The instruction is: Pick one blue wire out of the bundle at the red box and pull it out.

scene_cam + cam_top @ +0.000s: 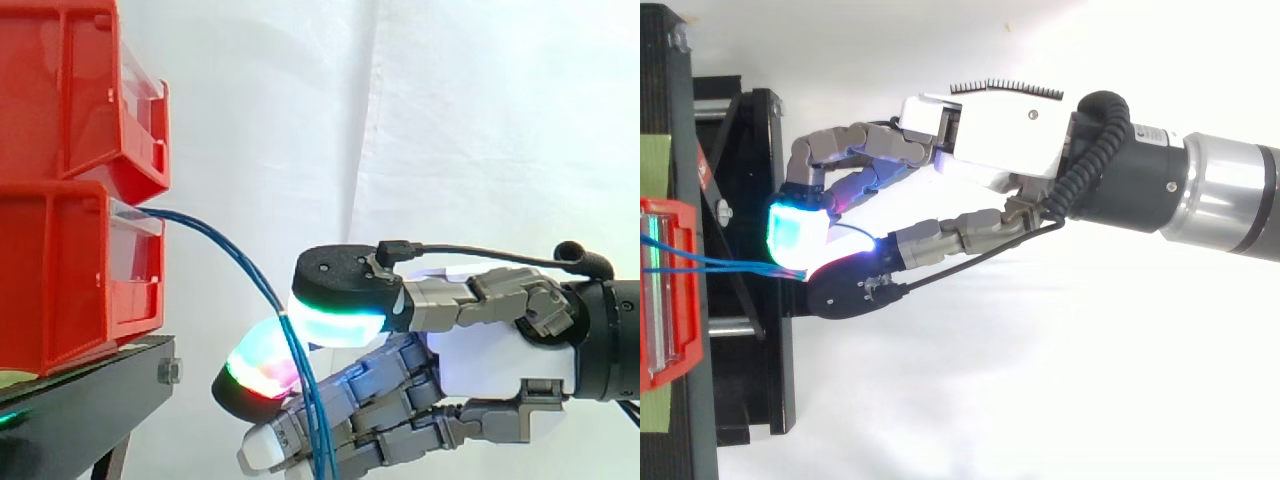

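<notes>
Blue wires (232, 252) leave the front of the lower red bin (60, 280) and arc down to the right toward my hand (490, 360). They pass between the green-cyan glowing thumb pad (335, 322) and a red-green glowing fingertip (262, 365), which close on them in a pinch. Below the pinch the strands hang down in front of the curled fingers. In the top view two blue strands (720, 265) run from the red bin (670, 300) and meet under the cyan pad (795, 235) of the hand (1000, 130).
A second red bin (60, 90) is stacked on the lower one. Both rest on a black stand (80, 400) at the left, seen from above as a black frame (750, 380). A white curtain hangs behind.
</notes>
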`<action>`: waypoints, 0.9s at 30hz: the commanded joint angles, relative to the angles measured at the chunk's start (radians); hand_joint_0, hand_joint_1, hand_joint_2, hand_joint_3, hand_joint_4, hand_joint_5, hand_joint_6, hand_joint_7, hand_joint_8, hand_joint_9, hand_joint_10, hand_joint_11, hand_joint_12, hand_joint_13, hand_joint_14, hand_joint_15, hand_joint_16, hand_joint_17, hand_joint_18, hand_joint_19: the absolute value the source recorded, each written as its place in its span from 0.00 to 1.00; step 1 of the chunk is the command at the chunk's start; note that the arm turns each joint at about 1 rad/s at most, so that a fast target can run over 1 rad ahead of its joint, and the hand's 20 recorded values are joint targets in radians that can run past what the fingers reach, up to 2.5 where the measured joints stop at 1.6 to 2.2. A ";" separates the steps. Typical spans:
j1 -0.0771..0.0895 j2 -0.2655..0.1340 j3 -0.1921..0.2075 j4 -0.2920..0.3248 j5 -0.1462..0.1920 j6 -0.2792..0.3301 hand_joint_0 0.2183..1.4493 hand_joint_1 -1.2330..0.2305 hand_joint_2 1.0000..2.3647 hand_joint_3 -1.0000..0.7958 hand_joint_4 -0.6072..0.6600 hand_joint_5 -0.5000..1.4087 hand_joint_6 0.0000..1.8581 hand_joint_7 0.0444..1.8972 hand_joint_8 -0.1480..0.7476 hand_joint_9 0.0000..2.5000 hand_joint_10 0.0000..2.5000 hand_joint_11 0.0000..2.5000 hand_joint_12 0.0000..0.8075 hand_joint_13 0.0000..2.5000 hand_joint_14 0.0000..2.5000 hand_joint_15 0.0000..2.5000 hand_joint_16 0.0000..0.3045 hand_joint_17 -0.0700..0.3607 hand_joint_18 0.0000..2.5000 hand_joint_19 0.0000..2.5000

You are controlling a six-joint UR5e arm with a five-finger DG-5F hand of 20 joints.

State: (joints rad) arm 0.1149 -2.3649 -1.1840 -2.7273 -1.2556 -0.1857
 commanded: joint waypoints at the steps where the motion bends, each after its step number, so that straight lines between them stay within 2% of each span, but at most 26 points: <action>1: 0.000 0.000 0.001 0.004 0.001 -0.001 0.29 0.42 0.01 0.35 0.76 0.21 0.27 0.60 0.47 0.27 0.00 0.11 0.45 0.11 0.00 0.07 0.20 0.48 0.06 0.15; 7: 0.011 0.000 -0.002 0.006 0.004 -0.028 0.27 0.43 0.00 0.32 0.77 0.20 0.27 0.57 0.47 0.27 0.00 0.11 0.46 0.11 0.00 0.07 0.20 0.48 0.06 0.15; 13: 0.017 0.000 -0.002 0.009 0.005 -0.071 0.26 0.42 0.00 0.32 0.76 0.21 0.27 0.60 0.47 0.28 0.00 0.11 0.46 0.12 0.00 0.07 0.20 0.49 0.07 0.15; 16: 0.022 0.000 -0.002 0.012 0.007 -0.071 0.27 0.41 0.00 0.33 0.74 0.21 0.27 0.65 0.48 0.28 0.00 0.12 0.46 0.12 0.00 0.07 0.20 0.49 0.07 0.15; 20: 0.028 0.000 -0.002 0.014 0.007 -0.067 0.28 0.40 0.01 0.35 0.73 0.21 0.29 0.63 0.47 0.28 0.01 0.12 0.46 0.12 0.00 0.07 0.20 0.48 0.07 0.15; 27: 0.023 0.000 -0.002 0.015 0.004 -0.061 0.30 0.41 0.01 0.36 0.74 0.21 0.28 0.63 0.47 0.28 0.01 0.13 0.45 0.13 0.00 0.07 0.20 0.48 0.07 0.15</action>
State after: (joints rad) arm 0.1411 -2.3654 -1.1861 -2.7133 -1.2491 -0.2509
